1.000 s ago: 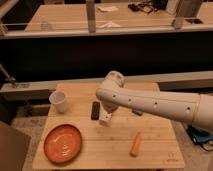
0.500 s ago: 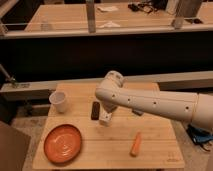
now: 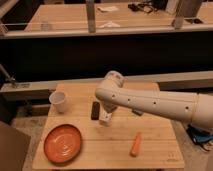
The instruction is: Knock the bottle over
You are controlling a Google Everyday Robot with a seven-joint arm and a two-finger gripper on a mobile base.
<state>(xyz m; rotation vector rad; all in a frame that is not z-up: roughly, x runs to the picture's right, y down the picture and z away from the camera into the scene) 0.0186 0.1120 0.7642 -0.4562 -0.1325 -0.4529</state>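
Gripper [image 3: 104, 119] beside bottle [image 3: 95, 110]; cup [image 3: 59, 101], plate [image 3: 62, 143], carrot [image 3: 135, 144] nearby.

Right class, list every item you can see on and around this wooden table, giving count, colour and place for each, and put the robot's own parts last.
table: one, light wood, centre
cup: one, white, table's back left
plate: one, orange, table's front left
bottle: one, dark, upright, mid-table beside the gripper
carrot: one, orange, table's front right
arm: one, white, reaching in from the right
gripper: one, white, pointing down just right of the bottle
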